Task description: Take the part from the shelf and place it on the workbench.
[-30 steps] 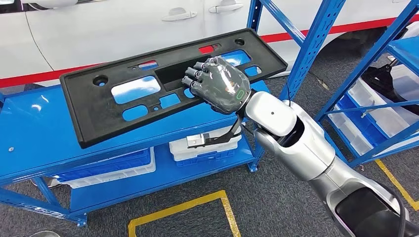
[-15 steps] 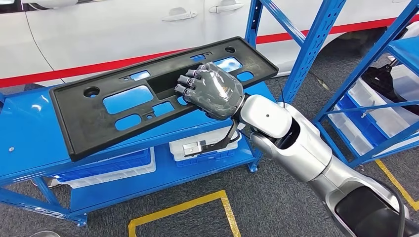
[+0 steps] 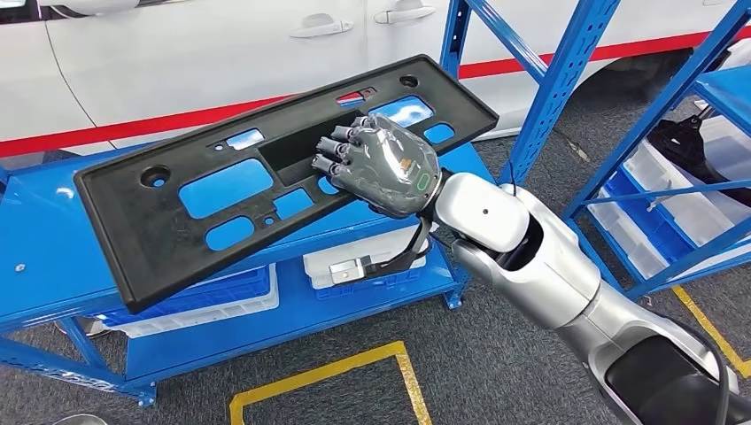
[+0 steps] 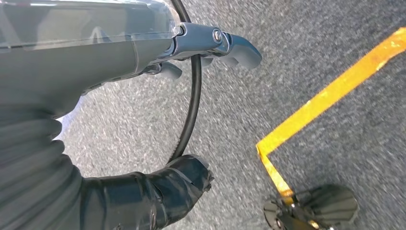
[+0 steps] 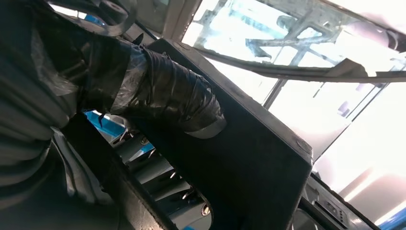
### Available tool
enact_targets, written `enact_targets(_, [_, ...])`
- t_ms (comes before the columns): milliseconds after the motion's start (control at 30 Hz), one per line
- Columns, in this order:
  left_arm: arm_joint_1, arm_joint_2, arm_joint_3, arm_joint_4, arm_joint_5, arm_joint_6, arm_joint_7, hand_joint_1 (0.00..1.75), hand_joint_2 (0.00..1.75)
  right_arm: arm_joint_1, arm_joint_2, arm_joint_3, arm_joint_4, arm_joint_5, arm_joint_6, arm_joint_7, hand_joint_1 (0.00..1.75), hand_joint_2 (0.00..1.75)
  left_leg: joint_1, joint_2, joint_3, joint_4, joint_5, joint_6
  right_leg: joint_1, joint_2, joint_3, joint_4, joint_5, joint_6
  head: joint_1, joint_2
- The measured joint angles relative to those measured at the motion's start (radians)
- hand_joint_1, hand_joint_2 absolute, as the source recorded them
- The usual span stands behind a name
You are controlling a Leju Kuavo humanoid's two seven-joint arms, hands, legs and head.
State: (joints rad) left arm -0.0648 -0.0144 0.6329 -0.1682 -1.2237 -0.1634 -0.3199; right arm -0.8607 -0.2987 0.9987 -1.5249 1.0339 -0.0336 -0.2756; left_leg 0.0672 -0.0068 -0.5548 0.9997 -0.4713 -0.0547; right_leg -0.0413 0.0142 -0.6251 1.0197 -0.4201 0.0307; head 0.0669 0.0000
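Head view first: the right hand (image 3: 383, 164) has a grip on the long black part (image 3: 266, 177), fingers curled over the top side near the middle cutouts. The part is a flat plastic panel full of holes and slots, held tilted over the top of the blue workbench (image 3: 53, 257) — far end up near the blue shelf upright (image 3: 553, 88), near end low by the bench's front edge. I can't tell if that low end touches the bench top or hangs just above it. White bins (image 3: 367, 266) sit on the bench's lower level, a white car (image 3: 204, 53) stands behind, and yellow floor tape (image 3: 328, 372) runs in front.

Left wrist view: the left hand (image 4: 143, 62) hangs over grey carpet, nothing in it — fingers only partly visible, so whether they're spread or curled I can't tell. A yellow tape corner (image 4: 287, 139) is on the floor.

Right wrist view: super close, the taped thumb (image 5: 172, 96) presses against the underside of the black part (image 5: 249, 163), so the panel is pinched between thumb and fingers.
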Motion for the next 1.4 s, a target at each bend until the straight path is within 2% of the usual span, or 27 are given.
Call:
enact_targets(67, [0.004, 0.002, 0.0, 0.0, -0.004, 0.008, 0.001, 0.0, 1.75, 0.0, -0.007, 0.0, -0.01, 0.001, -0.002, 0.0, 1.75, 1.75, -0.004, -0.001, 0.002, -0.005, 0.009, 0.016, -0.008, 0.001, 0.006, -0.017, 0.012, 0.011, 0.0, 0.0])
enact_targets(133, [0.005, 0.002, 0.0, 0.0, -0.01, 0.013, -0.001, 0.0, 1.75, 0.0, -0.016, 0.0, -0.018, 0.001, -0.002, 0.001, 1.75, 1.75, -0.002, 0.005, 0.02, -0.048, 0.037, 0.037, -0.007, -0.003, 0.012, -0.028, 0.009, 0.018, 0.001, 0.0])
enact_targets(167, [0.006, 0.001, 0.0, 0.0, -0.014, 0.018, -0.001, 0.0, 1.75, -0.001, -0.021, 0.0, -0.021, 0.001, -0.003, 0.001, 1.75, 1.75, 0.001, 0.009, 0.029, -0.071, 0.051, 0.045, -0.006, -0.006, 0.005, -0.01, -0.01, 0.019, 0.001, 0.0])
enact_targets(233, [0.007, -0.003, 0.0, 0.0, -0.024, 0.031, 0.0, 0.0, 1.75, -0.001, -0.034, 0.001, -0.025, 0.001, -0.003, 0.001, 1.75, 1.75, 0.004, 0.016, 0.035, -0.09, 0.063, 0.051, -0.006, -0.01, -0.036, 0.094, -0.077, 0.022, 0.001, 0.0])
enact_targets(300, [0.01, -0.005, -0.001, 0.0, -0.032, 0.042, 0.003, 0.0, 1.75, 0.002, -0.047, 0.004, -0.026, 0.001, -0.004, 0.002, 1.75, 1.75, 0.008, 0.018, 0.03, -0.086, 0.063, 0.048, -0.012, -0.01, -0.076, 0.202, -0.119, 0.033, 0.001, 0.0])
enact_targets(333, [0.011, -0.007, -0.002, 0.0, -0.035, 0.047, 0.006, 0.0, 1.75, 0.004, -0.054, 0.006, -0.026, 0.0, -0.004, 0.002, 1.75, 1.75, 0.011, 0.018, 0.025, -0.079, 0.062, 0.044, -0.017, -0.011, -0.076, 0.212, -0.112, 0.04, 0.001, 0.0])
enact_targets(367, [0.012, -0.008, -0.002, 0.0, -0.038, 0.052, 0.009, 0.0, 1.75, 0.006, -0.059, 0.007, -0.027, 0.0, -0.004, 0.003, 1.75, 1.75, 0.017, 0.017, 0.018, -0.069, 0.059, 0.038, -0.023, -0.013, -0.058, 0.184, -0.09, 0.048, 0.001, 0.0])
enact_targets(433, [0.013, -0.008, -0.002, 0.0, -0.042, 0.06, 0.019, 0.0, 1.75, 0.006, -0.068, 0.007, -0.029, -0.004, -0.004, 0.008, 1.75, 1.75, 0.029, 0.015, -0.001, -0.039, 0.049, 0.017, -0.031, -0.013, 0.009, 0.071, -0.044, 0.066, 0.002, 0.0])
enact_targets(500, [0.014, -0.008, -0.003, 0.0, -0.045, 0.066, 0.027, 0.0, 1.75, 0.008, -0.073, 0.007, -0.033, -0.008, -0.004, 0.014, 1.75, 1.75, 0.031, 0.01, -0.018, -0.011, 0.04, -0.009, -0.029, -0.003, 0.034, 0.021, -0.03, 0.057, 0.002, 0.0])
enact_targets(567, [0.016, -0.011, -0.003, 0.0, -0.045, 0.068, 0.03, 0.0, 1.75, 0.01, -0.076, 0.008, -0.035, -0.01, -0.004, 0.017, 1.75, 1.75, 0.03, 0.004, -0.029, -0.001, 0.043, -0.027, -0.023, 0.005, 0.014, 0.042, -0.034, 0.027, 0.002, 0.0])
enact_targets(633, [0.02, -0.014, -0.003, 0.0, -0.046, 0.071, 0.033, 0.0, 1.75, 0.012, -0.078, 0.008, -0.035, -0.011, -0.004, 0.018, 1.75, 1.75, 0.034, 0.006, -0.042, 0.014, 0.03, -0.032, -0.021, 0.002, -0.003, 0.048, -0.033, 0.0, -0.001, 0.0])
enact_targets(700, [0.022, -0.014, -0.003, 0.0, -0.047, 0.075, 0.036, 0.0, 1.75, 0.014, -0.079, 0.008, -0.036, -0.012, -0.004, 0.018, 1.75, 1.75, 0.03, 0.011, -0.075, 0.093, -0.041, -0.018, -0.014, 0.001, -0.02, 0.047, -0.02, -0.022, -0.004, 0.0])
enact_targets(767, [0.022, -0.014, -0.003, 0.0, -0.047, 0.077, 0.037, 0.0, 1.75, 0.02, -0.082, 0.008, -0.037, -0.013, -0.004, 0.019, 1.75, 1.75, 0.01, 0.012, -0.122, 0.233, -0.133, 0.003, 0.001, -0.001, -0.038, 0.047, -0.004, -0.037, -0.004, 0.0])
enact_targets(800, [0.022, -0.014, -0.003, 0.0, -0.047, 0.078, 0.037, 0.0, 1.75, 0.025, -0.083, 0.008, -0.037, -0.013, -0.004, 0.02, 1.75, 1.75, -0.002, 0.012, -0.136, 0.291, -0.159, 0.013, 0.011, -0.002, -0.049, 0.047, 0.004, -0.043, -0.005, 0.0])
enact_targets(833, [0.022, -0.014, -0.003, 0.0, -0.047, 0.078, 0.038, 0.0, 1.75, 0.03, -0.085, 0.008, -0.037, -0.014, -0.004, 0.02, 1.75, 1.75, -0.014, 0.012, -0.133, 0.317, -0.165, 0.026, 0.021, -0.002, -0.06, 0.047, 0.013, -0.048, -0.004, 0.0])
enact_targets(900, [0.022, -0.016, -0.003, 0.0, -0.047, 0.078, 0.038, 0.0, 1.75, 0.036, -0.088, 0.008, -0.037, -0.014, -0.004, 0.02, 1.75, 1.75, -0.037, 0.011, -0.076, 0.263, -0.126, 0.06, 0.039, -0.002, -0.081, 0.047, 0.031, -0.054, -0.004, 0.0])
enact_targets(967, [0.02, -0.017, -0.003, 0.0, -0.047, 0.079, 0.038, 0.0, 1.75, 0.037, -0.092, 0.008, -0.038, -0.014, -0.005, 0.021, 1.75, 1.75, -0.059, 0.012, 0.015, 0.131, -0.099, 0.095, 0.051, -0.001, -0.096, 0.047, 0.049, -0.055, -0.004, 0.0])
enact_targets(1033, [0.018, -0.02, -0.003, 0.0, -0.047, 0.079, 0.038, 0.0, 1.75, 0.039, -0.095, 0.008, -0.039, -0.014, -0.006, 0.021, 1.75, 1.75, -0.071, 0.012, 0.06, 0.049, -0.094, 0.105, 0.052, -0.004, -0.099, 0.041, 0.067, -0.049, -0.004, 0.0])
enact_targets(1100, [0.019, -0.024, -0.003, 0.0, -0.047, 0.079, 0.038, 0.0, 1.75, 0.04, -0.099, 0.008, -0.039, -0.014, -0.007, 0.021, 1.75, 1.75, -0.074, 0.011, 0.056, 0.032, -0.074, 0.102, 0.05, -0.006, -0.098, 0.028, 0.088, -0.037, -0.004, 0.0])
enact_targets(1133, [0.019, -0.026, -0.003, 0.0, -0.047, 0.079, 0.038, 0.0, 1.75, 0.041, -0.102, 0.008, -0.039, -0.014, -0.008, 0.021, 1.75, 1.75, -0.072, 0.012, 0.051, 0.023, -0.061, 0.105, 0.048, -0.005, -0.102, 0.027, 0.083, -0.032, -0.003, 0.0])
enact_targets(1167, [0.019, -0.027, -0.003, 0.0, -0.047, 0.079, 0.038, 0.0, 1.75, 0.041, -0.105, 0.008, -0.039, -0.014, -0.008, 0.021, 1.75, 1.75, -0.069, 0.015, 0.044, 0.016, -0.044, 0.109, 0.047, -0.005, -0.108, 0.038, 0.059, -0.026, -0.003, 0.0])
enact_targets(1200, [0.02, -0.029, -0.003, 0.0, -0.047, 0.08, 0.038, 0.0, 1.75, 0.042, -0.108, 0.008, -0.039, -0.014, -0.009, 0.021, 1.75, 1.75, -0.066, 0.017, 0.033, 0.01, -0.027, 0.113, 0.046, -0.005, -0.118, 0.069, 0.015, -0.021, -0.003, 0.0])
enact_targets(1267, [0.02, -0.03, -0.003, 0.0, -0.047, 0.081, 0.038, 0.0, 1.75, 0.044, -0.111, 0.008, -0.04, -0.014, -0.01, 0.023, 1.75, 1.75, -0.066, 0.019, 0.003, 0.009, -0.001, 0.118, 0.039, -0.008, -0.14, 0.184, -0.092, -0.011, -0.002, 0.0])
enact_targets(1300, [0.02, -0.031, -0.003, 0.0, -0.047, 0.082, 0.038, 0.0, 1.75, 0.047, -0.113, 0.008, -0.04, -0.013, -0.01, 0.024, 1.75, 1.75, -0.066, 0.019, -0.014, 0.012, 0.011, 0.117, 0.037, -0.009, -0.146, 0.245, -0.122, -0.007, -0.002, 0.0])
enact_targets(1333, [0.02, -0.033, -0.003, 0.0, -0.047, 0.084, 0.038, 0.0, 1.75, 0.05, -0.115, 0.008, -0.04, -0.012, -0.01, 0.027, 1.75, 1.75, -0.067, 0.019, -0.032, 0.015, 0.022, 0.116, 0.035, -0.009, -0.144, 0.289, -0.127, -0.005, -0.002, 0.0])
enact_targets(1367, [0.02, -0.034, -0.003, 0.0, -0.047, 0.086, 0.037, 0.0, 1.75, 0.053, -0.117, 0.008, -0.04, -0.01, -0.01, 0.03, 1.75, 1.75, -0.067, 0.019, -0.049, 0.019, 0.032, 0.115, 0.035, -0.009, -0.127, 0.302, -0.111, -0.004, -0.002, 0.0])
enact_targets(1400, [0.021, -0.035, -0.003, 0.0, -0.046, 0.088, 0.035, 0.0, 1.75, 0.056, -0.119, 0.008, -0.04, -0.007, -0.011, 0.033, 1.75, 1.75, -0.068, 0.019, -0.066, 0.024, 0.041, 0.113, 0.035, -0.009, -0.092, 0.28, -0.084, -0.006, -0.002, 0.0])
